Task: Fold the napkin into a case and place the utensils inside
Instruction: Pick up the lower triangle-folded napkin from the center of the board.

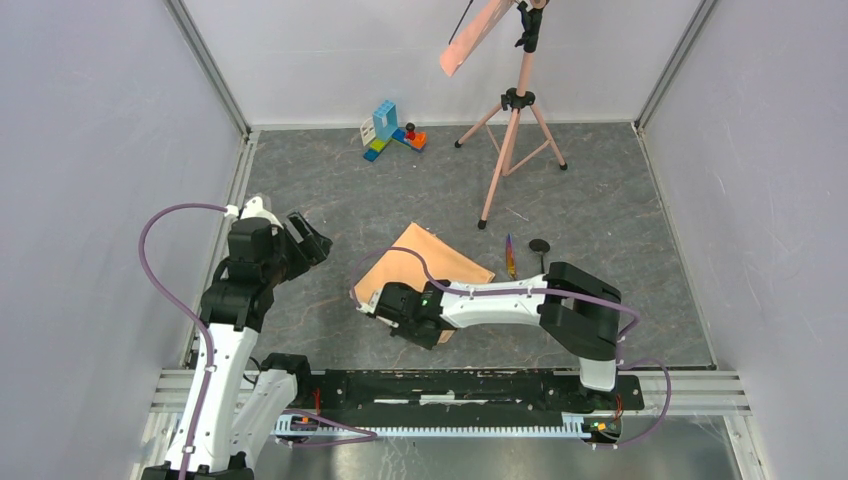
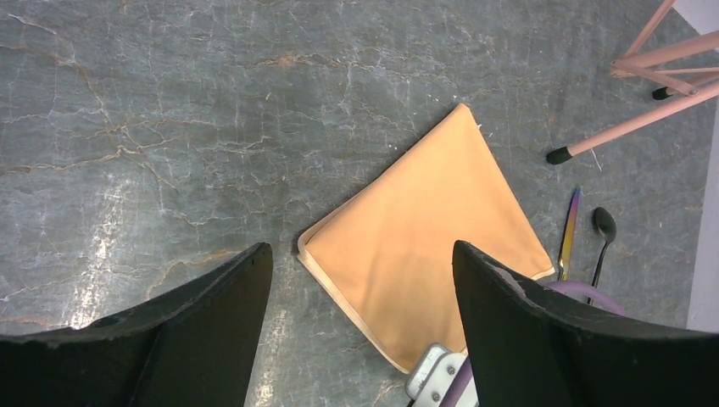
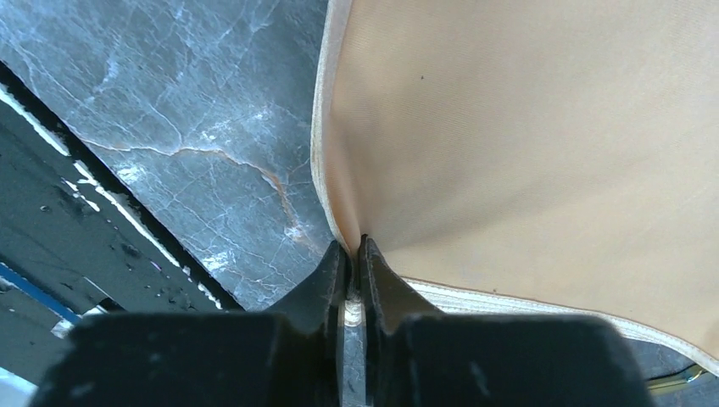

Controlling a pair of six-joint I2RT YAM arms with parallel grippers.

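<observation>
Right claw (image 3: 356, 246) is pressed together on a corner of the napkin (image 3: 526, 153), pinching it right where the two hemmed edges meet. The rest of the cloth spreads flat away from the fingers. From above, that claw (image 1: 385, 305) sits at the near corner of the napkin (image 1: 430, 265), with the arm reaching in low from the right.

Left claw (image 2: 360, 248) is spread wide and holding nothing. It hangs above the tabletop (image 1: 600, 200) off to the left of the cloth, looking down at it.

The napkin (image 2: 424, 229) lies roughly in the middle of the tabletop, turned diamond-wise so one corner points away from the arms. Just past its right corner are the purple-gold knife (image 2: 571, 237) and the black spoon (image 2: 604, 229), side by side on the bare surface, near the cloth but not touching it.

Further back there's a pink tripod (image 1: 515, 130), and a little pile of toy blocks (image 1: 390, 130) near the back wall.
</observation>
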